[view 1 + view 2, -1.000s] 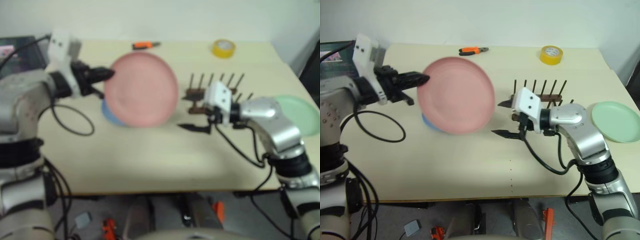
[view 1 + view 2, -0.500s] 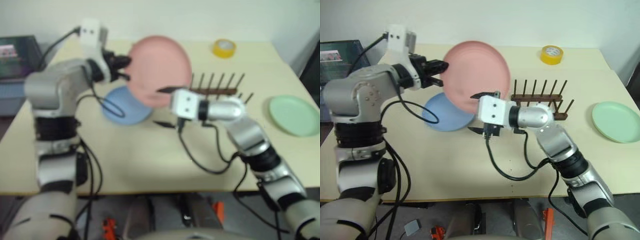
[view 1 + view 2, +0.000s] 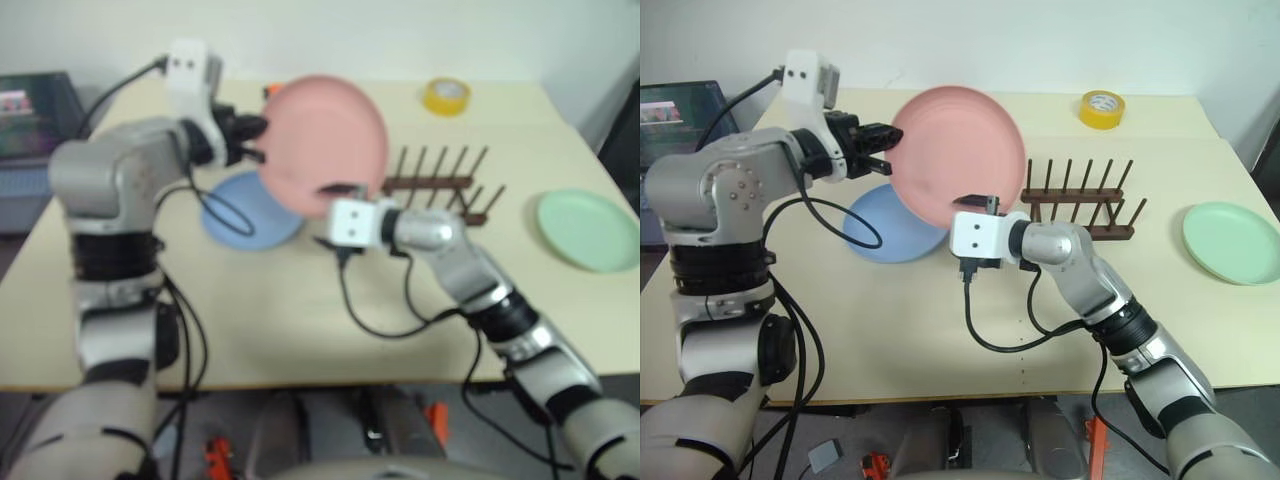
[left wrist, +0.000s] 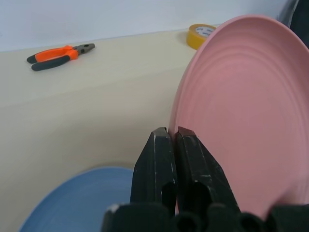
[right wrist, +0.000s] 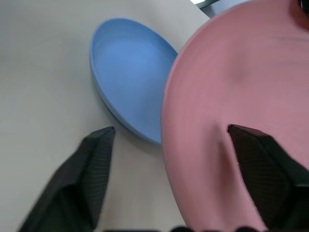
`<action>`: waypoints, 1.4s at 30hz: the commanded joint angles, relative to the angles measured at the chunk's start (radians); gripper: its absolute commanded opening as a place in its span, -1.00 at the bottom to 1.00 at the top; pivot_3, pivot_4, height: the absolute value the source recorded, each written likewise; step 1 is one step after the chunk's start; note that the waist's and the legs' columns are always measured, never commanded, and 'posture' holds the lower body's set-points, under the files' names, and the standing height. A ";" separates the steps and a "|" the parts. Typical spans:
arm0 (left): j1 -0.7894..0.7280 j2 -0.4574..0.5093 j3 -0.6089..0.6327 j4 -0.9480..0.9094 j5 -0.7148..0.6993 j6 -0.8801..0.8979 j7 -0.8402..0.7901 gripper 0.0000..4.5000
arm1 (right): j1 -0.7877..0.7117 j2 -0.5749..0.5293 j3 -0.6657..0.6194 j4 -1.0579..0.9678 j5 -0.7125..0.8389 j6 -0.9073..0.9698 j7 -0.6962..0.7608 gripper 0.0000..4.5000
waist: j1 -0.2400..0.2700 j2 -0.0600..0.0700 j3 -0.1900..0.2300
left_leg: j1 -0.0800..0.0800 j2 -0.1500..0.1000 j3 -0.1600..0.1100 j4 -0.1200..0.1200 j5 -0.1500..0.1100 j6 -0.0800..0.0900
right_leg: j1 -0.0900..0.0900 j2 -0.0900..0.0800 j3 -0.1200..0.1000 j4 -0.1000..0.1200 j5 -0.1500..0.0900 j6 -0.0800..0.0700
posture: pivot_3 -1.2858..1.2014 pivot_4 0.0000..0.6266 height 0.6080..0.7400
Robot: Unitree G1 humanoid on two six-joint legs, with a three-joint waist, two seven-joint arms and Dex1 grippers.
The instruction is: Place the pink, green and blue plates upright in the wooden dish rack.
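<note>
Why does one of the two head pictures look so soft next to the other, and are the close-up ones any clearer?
Left eye view: soft all over, the pink plate and wooden rack smeared. Right eye view: crisp, rack pegs distinct. Left wrist view: sharp on the left gripper. Right wrist view: blue plate slightly soft, the near black fingers blurred.

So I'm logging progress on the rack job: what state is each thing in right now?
Pink plate: lifted on edge, pinched at its rim by the left end effector.
Right end effector: open around the pink plate's lower edge.
Blue plate: flat on the table.
Green plate: flat on the table.
Wooden dish rack: empty.
</note>
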 commanded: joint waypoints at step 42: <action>0.007 0.051 -0.042 0.003 0.049 -0.046 -0.022 0.73 | -0.040 0.022 -0.062 0.037 -0.042 -0.091 -0.061 -1.00 | -0.001 0.000 0.000 | 0.000 0.000 0.000 0.000 0.000 0.000 | 0.000 0.000 0.000 0.000 0.000 0.000 | 0.03 -0.52 1.00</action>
